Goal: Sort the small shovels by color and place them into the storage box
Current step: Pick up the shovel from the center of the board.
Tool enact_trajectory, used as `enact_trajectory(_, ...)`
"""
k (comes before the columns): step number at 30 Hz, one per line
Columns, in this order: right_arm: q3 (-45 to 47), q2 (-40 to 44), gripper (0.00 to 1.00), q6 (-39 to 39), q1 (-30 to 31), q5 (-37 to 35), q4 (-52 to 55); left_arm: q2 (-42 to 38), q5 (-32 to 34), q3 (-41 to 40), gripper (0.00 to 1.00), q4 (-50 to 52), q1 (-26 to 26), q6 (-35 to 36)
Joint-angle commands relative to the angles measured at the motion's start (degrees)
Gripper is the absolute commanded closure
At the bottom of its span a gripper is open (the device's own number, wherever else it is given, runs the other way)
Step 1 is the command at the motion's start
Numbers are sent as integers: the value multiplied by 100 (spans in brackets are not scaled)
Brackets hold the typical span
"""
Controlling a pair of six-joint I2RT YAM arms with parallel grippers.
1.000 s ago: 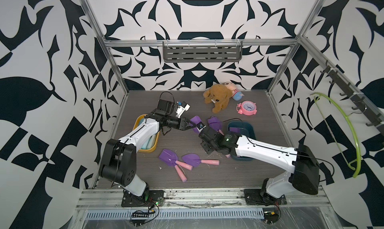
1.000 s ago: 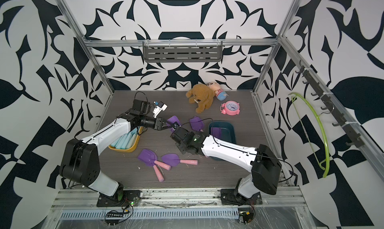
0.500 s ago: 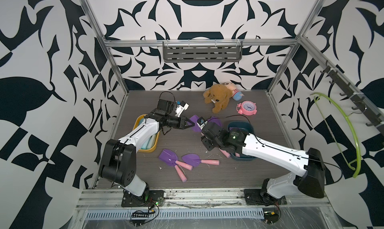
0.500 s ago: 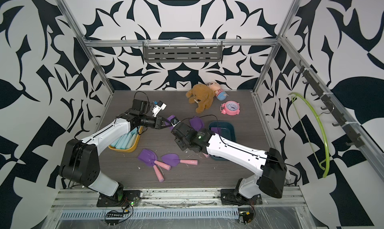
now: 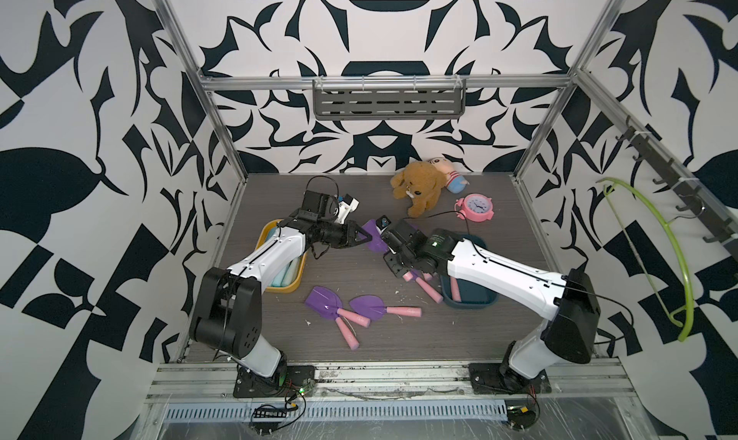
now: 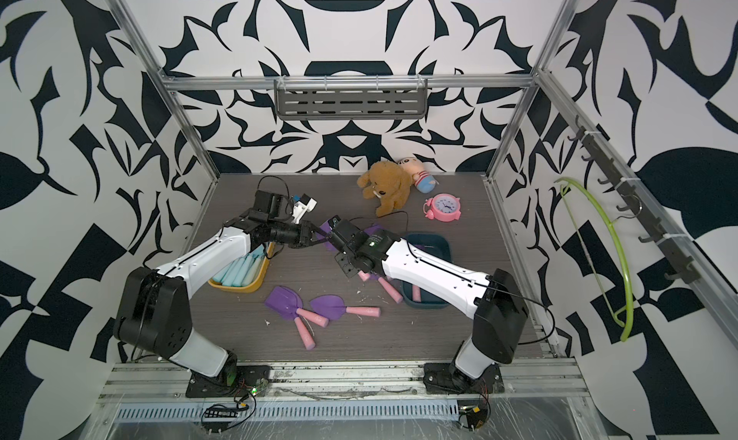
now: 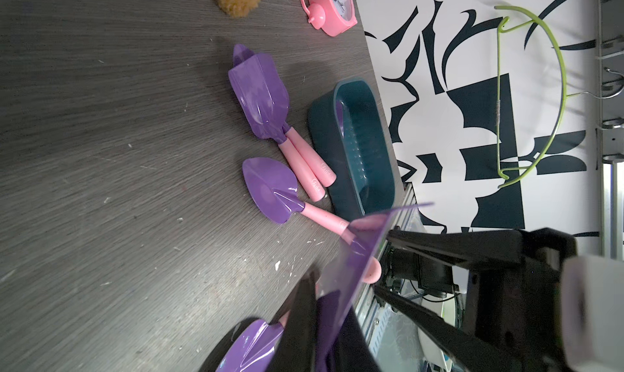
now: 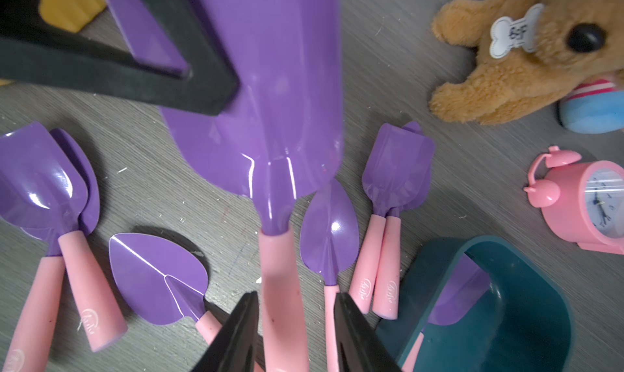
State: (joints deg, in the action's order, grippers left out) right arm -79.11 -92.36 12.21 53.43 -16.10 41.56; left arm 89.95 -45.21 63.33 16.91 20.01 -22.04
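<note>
The light blue plastic shovels (image 6: 237, 268) fill the yellow box (image 6: 239, 287); most purple pink-handled shovels (image 5: 323, 302) lie loose on the counter (image 5: 279, 350) beside the teal box (image 5: 475, 303). Left fingers (image 7: 300, 313) clamp a raised purple shovel (image 8: 277, 100) by its blade; right fingers (image 8: 241, 336) gape around its handle.

Black-white patterned walls (image 5: 80, 98), grey floor (image 5: 399, 350)

white arms (image 5: 275, 254), black joints (image 5: 225, 314)

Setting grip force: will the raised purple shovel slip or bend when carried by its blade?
Probably slippery: the purple shovel has a glossy blade with bright highlights. Likely stiff: it shows no bending where the left end effector pinches it. Probably light: thin plastic.
</note>
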Motion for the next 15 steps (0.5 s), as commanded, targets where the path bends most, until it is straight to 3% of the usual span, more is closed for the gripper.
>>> enact_trajectory(1, -286, -30, 58, -126, -32, 122, 36, -72, -67, 94, 98, 10, 3, -105)
enact_trajectory(7, -424, -282, 61, -296, -138, 58, 49, -65, -168, 101, 98, -21, 3, -188)
enact_trajectory(11, -529, -409, 74, -368, -152, -66, 87, -52, -225, 101, 98, -45, 3, -211)
enact_trajectory(15, -597, -505, 76, -421, -208, -58, 130, -37, -325, 105, 98, -82, 3, -272)
